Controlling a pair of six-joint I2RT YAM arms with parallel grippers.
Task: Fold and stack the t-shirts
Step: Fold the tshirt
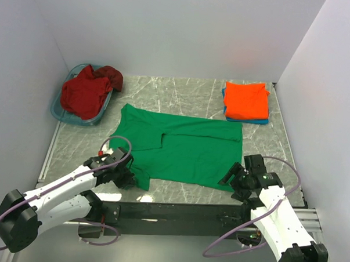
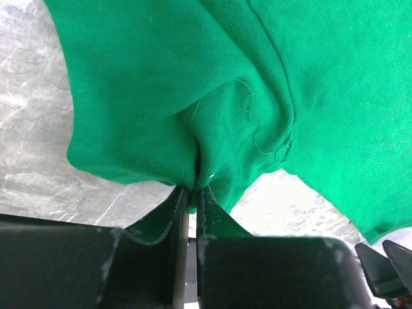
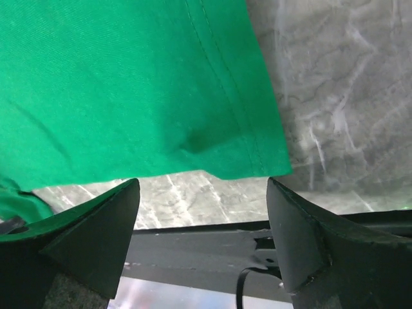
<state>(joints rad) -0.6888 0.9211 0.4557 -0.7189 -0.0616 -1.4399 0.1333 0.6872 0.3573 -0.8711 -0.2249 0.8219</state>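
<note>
A bright green t-shirt (image 1: 186, 149) lies partly folded across the middle of the table. My left gripper (image 1: 128, 174) is at its near left corner, shut on a pinch of green cloth (image 2: 161, 84) that bunches between the left gripper's (image 2: 193, 190) jaws. My right gripper (image 1: 234, 179) stands open just short of the shirt's near right corner. In the right wrist view the green hem (image 3: 129, 84) lies just beyond the right gripper (image 3: 203, 187), and nothing is between its fingers. A folded orange t-shirt (image 1: 246, 100) rests on a folded blue one (image 1: 258, 120) at the back right. The dark red t-shirt (image 1: 83, 95) is heaped in the basket.
The light blue plastic basket (image 1: 58, 111) sits at the back left against the wall. White walls close in the table on three sides. A black rail (image 1: 177, 211) runs along the near edge between the arm bases.
</note>
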